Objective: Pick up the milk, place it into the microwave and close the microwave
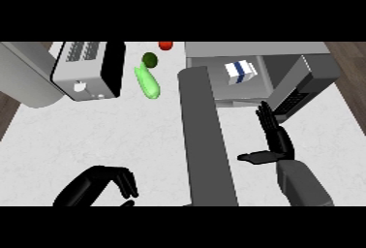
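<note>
Inside open microwave, upper right of counter: milk carton, white with blue band, lying on its side on cavity floor. Grey door swung wide, stretching toward lower edge as long slab. Right hand just right of door, in front of cavity; fingers straight and together, pointing at microwave, thumb out to left, well apart from milk carton. Left hand at lower left, fingers curled, holding nothing. Upper left: toaster; beside it 1 green cucumber, 1 dark green round fruit, 1 red fruit.
</note>
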Controlling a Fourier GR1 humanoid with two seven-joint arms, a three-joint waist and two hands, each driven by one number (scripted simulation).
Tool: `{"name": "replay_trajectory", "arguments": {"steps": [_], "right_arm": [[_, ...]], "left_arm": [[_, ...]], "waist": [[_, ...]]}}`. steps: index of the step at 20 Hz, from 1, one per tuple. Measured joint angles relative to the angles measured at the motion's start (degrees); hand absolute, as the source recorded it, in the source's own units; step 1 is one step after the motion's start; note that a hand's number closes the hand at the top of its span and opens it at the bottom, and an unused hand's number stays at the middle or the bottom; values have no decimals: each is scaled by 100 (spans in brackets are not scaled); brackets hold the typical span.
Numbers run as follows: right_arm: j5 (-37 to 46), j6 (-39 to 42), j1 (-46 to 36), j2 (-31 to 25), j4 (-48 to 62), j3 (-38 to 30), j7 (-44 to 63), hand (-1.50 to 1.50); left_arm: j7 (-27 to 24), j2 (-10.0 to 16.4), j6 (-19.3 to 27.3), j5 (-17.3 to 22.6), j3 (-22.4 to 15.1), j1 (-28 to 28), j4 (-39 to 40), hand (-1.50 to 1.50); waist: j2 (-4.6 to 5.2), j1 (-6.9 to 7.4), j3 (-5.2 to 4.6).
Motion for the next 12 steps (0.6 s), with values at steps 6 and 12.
{"name": "replay_trajectory", "arguments": {"steps": [6, 12], "right_arm": [[-128, 81, 1216, -98, -931, 135, -53, -150], [-450, 389, 2423, -372, -2203, 201, 90, -150]], "left_arm": [[-141, -22, 358, -589, -302, -479, 622, 150], [-453, -53, 851, -1172, -868, -1066, 1315, 150]], "waist": [[-8, -74, -7], [13, -88, -9]]}}
